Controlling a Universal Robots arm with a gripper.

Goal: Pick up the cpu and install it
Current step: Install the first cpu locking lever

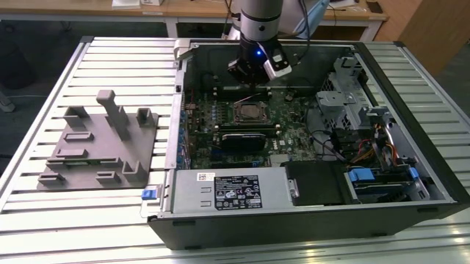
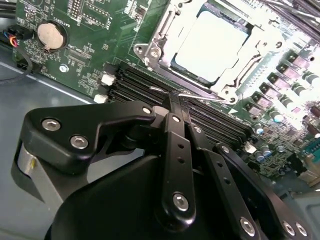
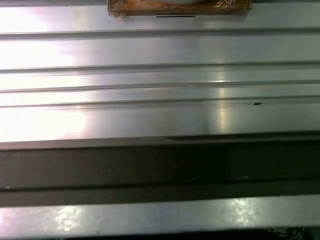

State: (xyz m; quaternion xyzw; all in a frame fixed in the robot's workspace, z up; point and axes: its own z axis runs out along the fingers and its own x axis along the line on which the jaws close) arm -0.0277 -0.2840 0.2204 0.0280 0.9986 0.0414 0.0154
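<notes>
The cpu (image 2: 210,45), a pale silver-grey square, lies flat inside the metal-framed socket (image 2: 150,45) on the green motherboard (image 2: 90,30). In the exterior view the cpu (image 1: 250,112) sits in the socket at the middle of the open computer case (image 1: 309,231). My gripper (image 1: 250,77) hangs above the board just behind the socket, towards the case's far wall. In the second wrist view the black fingers (image 2: 172,130) meet at their tips, so the gripper (image 2: 175,100) is shut with nothing in it, over the memory slots beside the socket.
A grey tray (image 1: 96,143) with upright fixtures lies on the ribbed metal table (image 1: 44,220) at the exterior view's left. Inside the case are a silver-grey power supply (image 1: 235,190), drive cages (image 1: 353,104) and cables (image 1: 375,148). The first wrist view faces the ribbed table (image 3: 160,75).
</notes>
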